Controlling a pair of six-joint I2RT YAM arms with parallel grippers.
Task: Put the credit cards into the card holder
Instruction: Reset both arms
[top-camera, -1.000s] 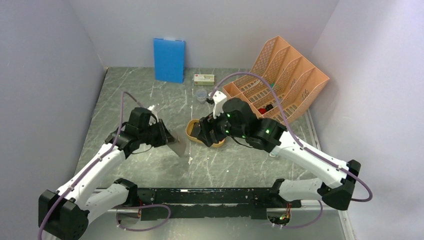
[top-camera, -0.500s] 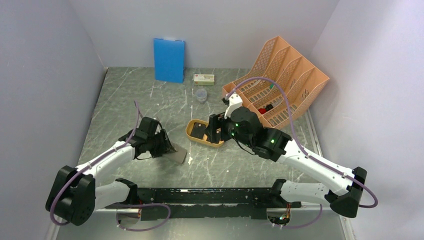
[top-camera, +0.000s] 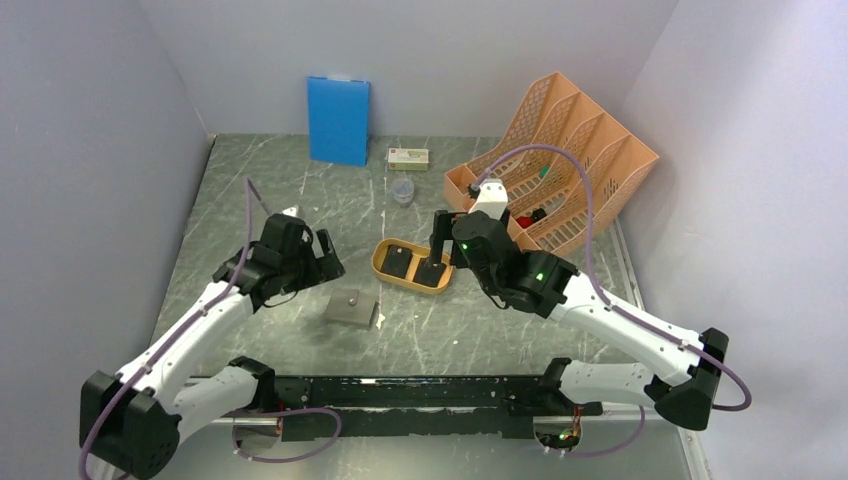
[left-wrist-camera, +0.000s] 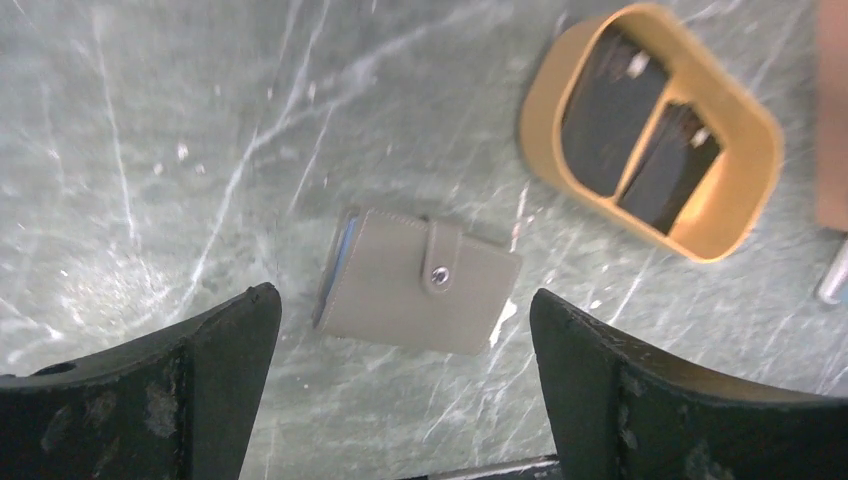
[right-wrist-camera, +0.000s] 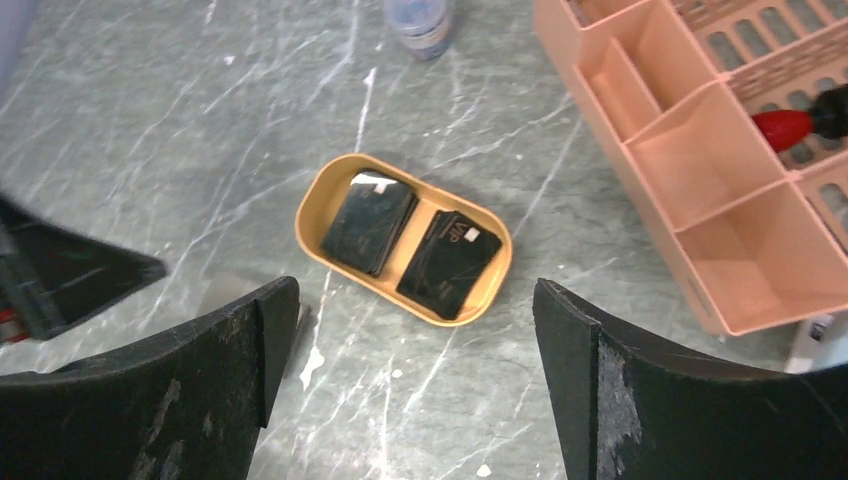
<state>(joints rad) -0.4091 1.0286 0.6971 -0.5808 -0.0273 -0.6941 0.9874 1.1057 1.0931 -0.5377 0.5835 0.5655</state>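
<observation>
Cards (right-wrist-camera: 449, 263) lie in two dark stacks side by side inside the tray (right-wrist-camera: 302, 228), at mid-surface. A blue card edge shows in the holder (left-wrist-camera: 415, 283), which lies flat and closed, stud up, near and left of the tray and apart from it. The right claw (right-wrist-camera: 415, 288) hangs wide over the tray, gripping nothing. The left claw (left-wrist-camera: 405, 300) hangs wide over the holder, likewise unladen. The likely step is lifting a card. The tray's rim hems both stacks, so a fingertip should probably enter the gap between them and take one top card by its edges. The holder likely needs unsnapping first. Bare surface (top-camera: 300, 190) surrounds the holder; the organiser (top-camera: 560, 150) stands close on the tray's right and far side.
</observation>
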